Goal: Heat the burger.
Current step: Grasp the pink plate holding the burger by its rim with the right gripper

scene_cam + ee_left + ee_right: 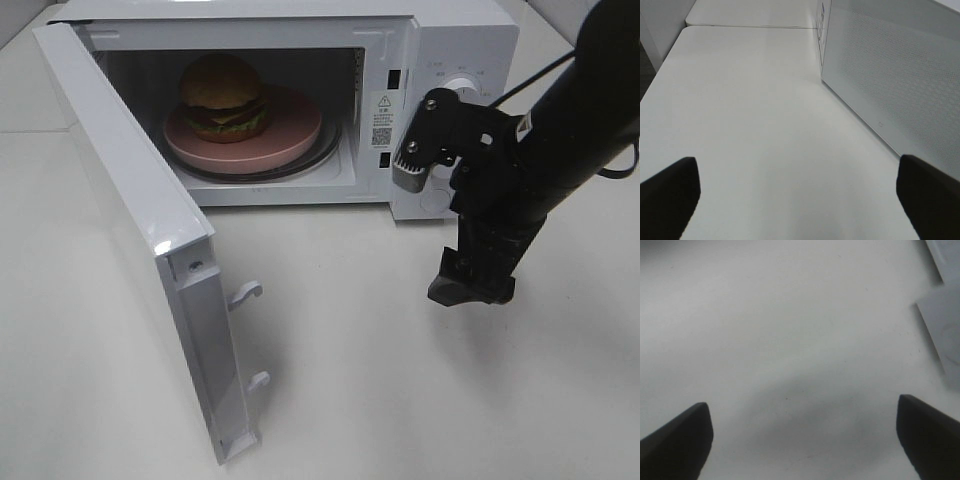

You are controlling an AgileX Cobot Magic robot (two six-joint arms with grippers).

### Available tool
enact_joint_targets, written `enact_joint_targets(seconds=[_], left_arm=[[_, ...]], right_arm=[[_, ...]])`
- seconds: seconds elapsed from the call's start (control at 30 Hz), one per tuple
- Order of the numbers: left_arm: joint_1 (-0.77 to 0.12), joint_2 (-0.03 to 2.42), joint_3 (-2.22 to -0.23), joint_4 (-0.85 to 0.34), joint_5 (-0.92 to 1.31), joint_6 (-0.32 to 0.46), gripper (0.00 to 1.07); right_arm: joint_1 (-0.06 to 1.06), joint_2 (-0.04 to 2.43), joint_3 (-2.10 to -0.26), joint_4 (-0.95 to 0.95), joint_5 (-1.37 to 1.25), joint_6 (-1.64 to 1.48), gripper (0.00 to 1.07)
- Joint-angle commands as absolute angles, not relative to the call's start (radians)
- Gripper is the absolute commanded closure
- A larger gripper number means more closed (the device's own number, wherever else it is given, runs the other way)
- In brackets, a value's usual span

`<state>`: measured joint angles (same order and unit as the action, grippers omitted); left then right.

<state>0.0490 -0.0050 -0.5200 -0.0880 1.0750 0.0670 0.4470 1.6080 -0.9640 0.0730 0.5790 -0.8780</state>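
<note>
Item: burger [222,97], sat on pink plate [295,135] inside microwave [460,40], door [120,200] wide open. Loading looked done; judged left to do: shut door, set dial [462,88], run heat. Right jaws were spread wide & empty over the counter [400,390] just in front of the control panel; left jaws likewise apart, holding nothing, near the door. Surface: plain white counter, matte; room beyond hardly shown.

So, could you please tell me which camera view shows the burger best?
The exterior high view: the golden-bunned burger with lettuce and dark patty sits in full sight on the pink round plate inside the open white microwave. Neither wrist view shows it at all.
</note>
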Motion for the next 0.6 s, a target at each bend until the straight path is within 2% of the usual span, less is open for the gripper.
enact_joint_targets(seconds=[0.03,0.1,0.23,0.27,0.33,0.4,0.6], left_arm=[[0.053,-0.008,-0.519,-0.092,1.073,0.062,0.06],[0.053,-0.008,-0.519,-0.092,1.073,0.062,0.06],[0.053,-0.008,-0.519,-0.092,1.073,0.062,0.06],[0.053,-0.008,-0.519,-0.092,1.073,0.062,0.06],[0.053,-0.008,-0.519,-0.092,1.073,0.062,0.06],[0.053,-0.008,-0.519,-0.092,1.073,0.062,0.06],[0.053,-0.008,-0.519,-0.092,1.073,0.062,0.06]], right_arm=[[0.476,1.632,-1.01,0.087,0.647,-1.067,0.13],[0.514,1.655,-1.06,0.141,0.647,-1.224,0.18],[0.544,1.677,-1.112,0.145,0.636,-1.254,0.26],[0.558,1.7,-1.159,0.143,0.637,-1.25,0.33],[0.565,1.711,-1.181,0.142,0.641,-1.25,0.36],[0.579,1.767,-1.262,0.14,0.655,-1.268,0.43],[0.579,1.815,-1.325,0.141,0.659,-1.329,0.42]])
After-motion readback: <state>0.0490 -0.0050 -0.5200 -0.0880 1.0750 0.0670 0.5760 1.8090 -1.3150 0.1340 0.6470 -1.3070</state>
